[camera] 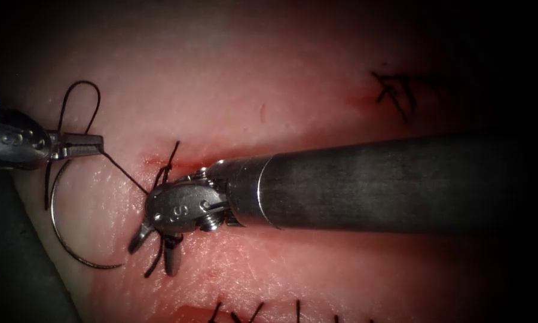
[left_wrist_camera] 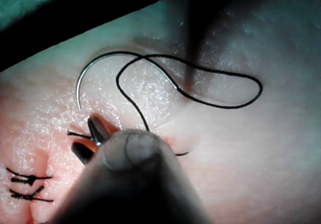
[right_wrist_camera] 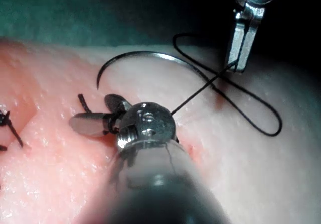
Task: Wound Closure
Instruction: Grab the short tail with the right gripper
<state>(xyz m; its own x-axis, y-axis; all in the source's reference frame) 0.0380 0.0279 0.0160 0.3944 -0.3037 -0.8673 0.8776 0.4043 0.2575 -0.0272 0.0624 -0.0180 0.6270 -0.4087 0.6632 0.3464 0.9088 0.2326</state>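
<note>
With the left tool [camera: 95, 144] clenched on the taut thread [camera: 124, 171], the right tool [camera: 155, 245] spread open at the cut [camera: 161, 161] grasping nothing, and the needle [camera: 66, 236] loose on the tissue [camera: 269, 78] left of it, I judged further tension risked tearing the stitch.

The right tool [right_wrist_camera: 103, 114] has its jaws spread open over the tissue [right_wrist_camera: 60, 158], thread [right_wrist_camera: 200, 91] running between them. Beyond them the needle [right_wrist_camera: 145, 56] lies free; the left tool [right_wrist_camera: 239, 53] pinches the thread.
</note>
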